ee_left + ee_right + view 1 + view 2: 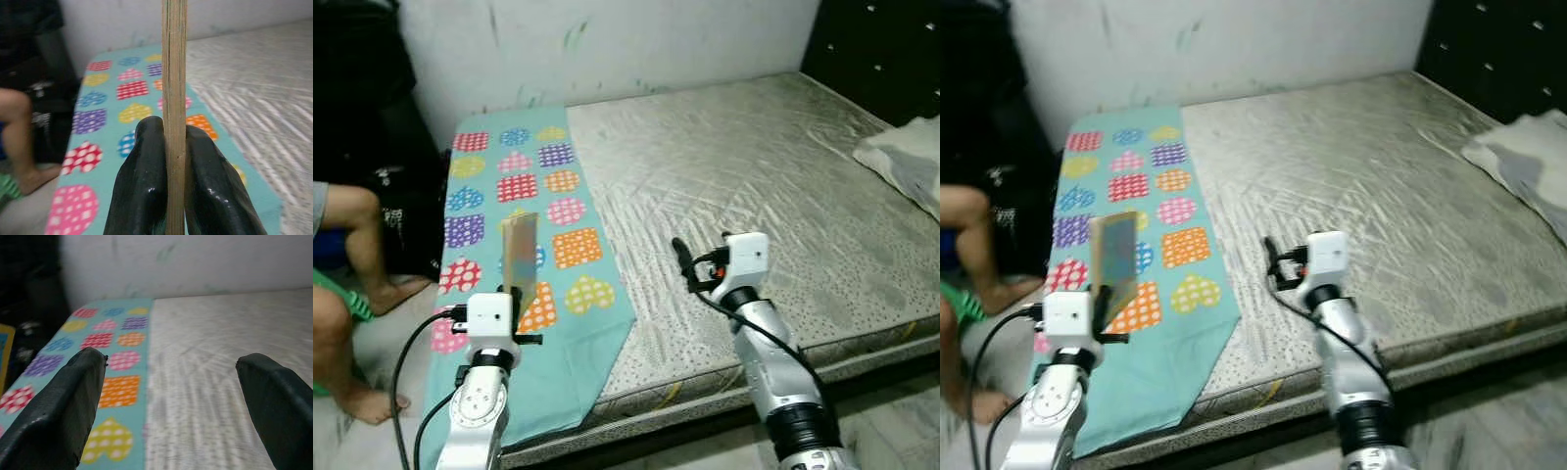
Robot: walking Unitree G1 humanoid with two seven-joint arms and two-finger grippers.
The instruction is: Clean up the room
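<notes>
A thin flat board [520, 253], tan with a bluish face, stands upright in my left gripper [168, 129], which is shut on its lower edge. In the left wrist view I see the board edge-on [174, 73] between the two black fingers [142, 181]. It hangs over a teal cloth [578, 333] printed with colourful hearts, spread along the left side of the mattress [754, 166]. My right gripper [683, 262] is held over the mattress near its front edge, open with nothing between its fingers [73, 396].
A person's bare legs [352, 235] are at the far left, beside the bed. A pale pillow [911, 162] lies at the mattress's right end under a dark headboard [881, 49]. A white wall [607, 39] runs behind the bed.
</notes>
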